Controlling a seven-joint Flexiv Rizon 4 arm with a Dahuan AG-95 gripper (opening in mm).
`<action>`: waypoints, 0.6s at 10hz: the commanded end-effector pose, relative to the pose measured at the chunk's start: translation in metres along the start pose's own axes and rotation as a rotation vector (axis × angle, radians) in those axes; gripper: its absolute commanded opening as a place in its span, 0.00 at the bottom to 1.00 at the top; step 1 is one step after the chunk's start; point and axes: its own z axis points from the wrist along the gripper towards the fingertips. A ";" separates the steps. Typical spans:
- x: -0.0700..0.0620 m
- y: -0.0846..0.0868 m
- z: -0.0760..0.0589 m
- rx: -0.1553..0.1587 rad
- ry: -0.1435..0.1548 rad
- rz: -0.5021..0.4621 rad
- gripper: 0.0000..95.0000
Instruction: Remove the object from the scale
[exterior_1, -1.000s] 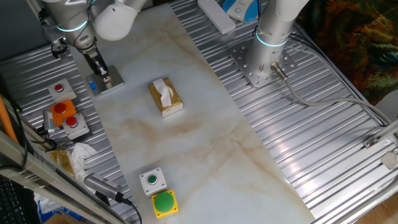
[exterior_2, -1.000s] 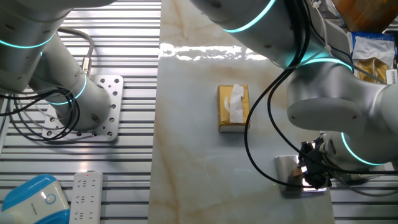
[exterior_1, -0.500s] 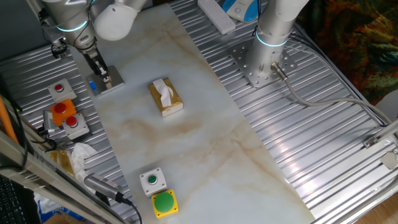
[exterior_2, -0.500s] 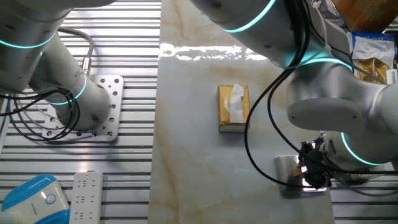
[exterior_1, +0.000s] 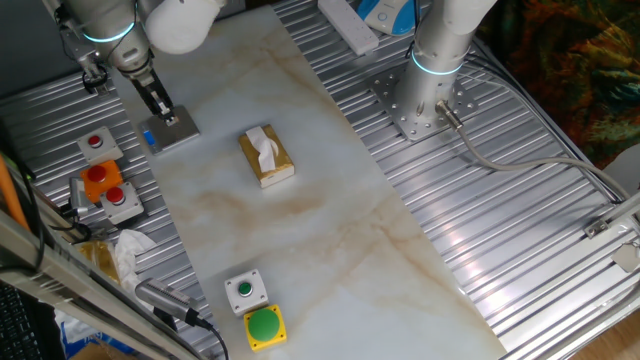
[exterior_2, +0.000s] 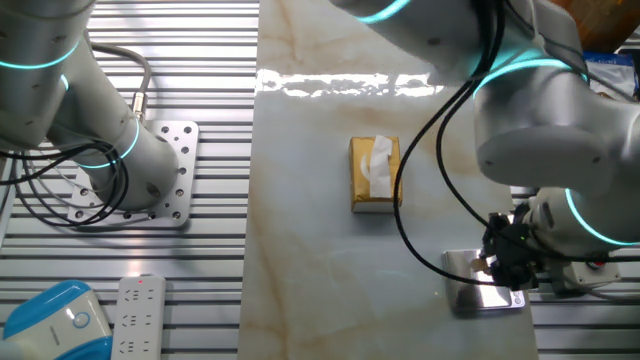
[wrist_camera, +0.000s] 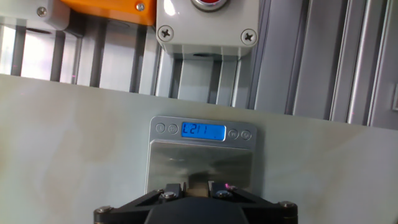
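The scale (wrist_camera: 202, 158) is a flat grey metal platform with a lit blue display strip. It lies at the marble board's edge in one fixed view (exterior_1: 172, 131) and shows in the other fixed view (exterior_2: 482, 293). My gripper (wrist_camera: 198, 186) is just above the scale, shut on the tiny tan block (wrist_camera: 198, 183) held between its fingertips. In the fixed views the gripper (exterior_1: 164, 113) (exterior_2: 497, 270) hangs over the scale and the block shows small between the fingertips.
A gold-brown tissue box (exterior_1: 266, 156) (exterior_2: 375, 172) stands mid-board. Grey boxes with red buttons (exterior_1: 119, 199) (wrist_camera: 207, 22) sit beyond the scale on the ribbed table. Green button boxes (exterior_1: 254, 308) are at the near end. A second arm's base (exterior_1: 420, 100) stands to the far right.
The gripper has risen a little off the scale with the block between its fingers. More of the scale's platform shows beneath it.
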 end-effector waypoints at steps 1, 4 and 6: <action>-0.002 0.004 0.000 -0.002 0.004 0.005 0.00; -0.008 0.043 0.000 -0.002 0.004 0.052 0.00; -0.011 0.092 0.002 0.001 0.000 0.110 0.00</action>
